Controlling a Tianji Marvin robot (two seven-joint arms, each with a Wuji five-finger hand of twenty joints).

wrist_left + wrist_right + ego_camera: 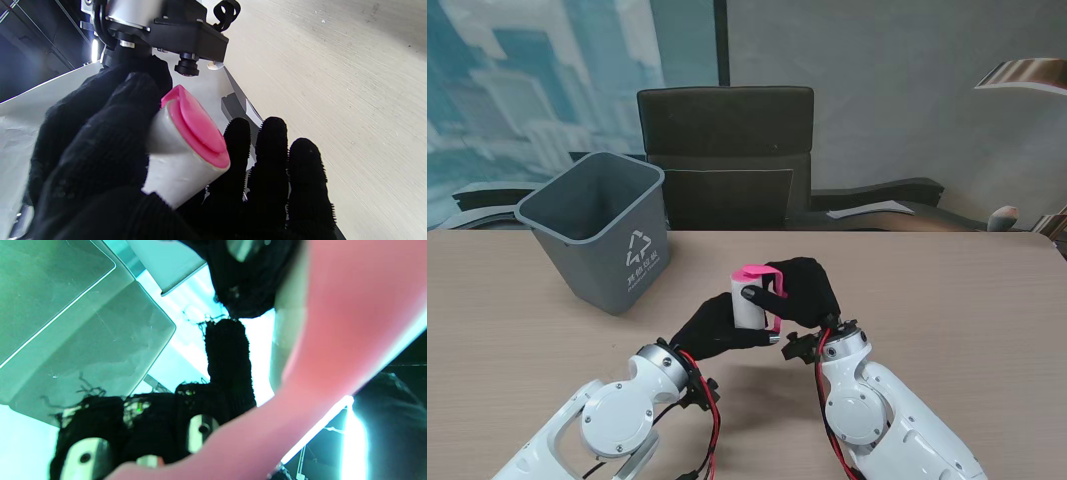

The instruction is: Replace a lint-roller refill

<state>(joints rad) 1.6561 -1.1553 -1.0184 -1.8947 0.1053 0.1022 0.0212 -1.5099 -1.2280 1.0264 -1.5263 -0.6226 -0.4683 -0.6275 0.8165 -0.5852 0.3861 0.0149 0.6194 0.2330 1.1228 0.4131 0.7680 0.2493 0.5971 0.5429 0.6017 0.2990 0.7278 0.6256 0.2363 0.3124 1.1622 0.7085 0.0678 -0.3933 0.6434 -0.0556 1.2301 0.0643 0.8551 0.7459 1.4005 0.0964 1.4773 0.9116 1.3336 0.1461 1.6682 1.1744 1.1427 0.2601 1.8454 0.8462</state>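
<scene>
The lint roller is held upright above the table's middle, its white refill roll [747,301] seated in a pink frame [763,272]. My left hand [713,326], in a black glove, wraps the roll's lower part from the left. My right hand [806,290] is shut on the pink handle at the roll's right side. In the left wrist view the roll [176,170] shows its pink end cap [198,133], with my left hand's fingers [277,173] lying alongside it and the right hand [100,126] curled over it. The pink handle [333,340] fills the right wrist view.
A grey waste bin [599,228] stands on the table to the far left of the hands, also in the right wrist view as the bin [83,340]. A black office chair [725,150] sits behind the table's far edge. Bare wooden table top [947,290] lies to the right.
</scene>
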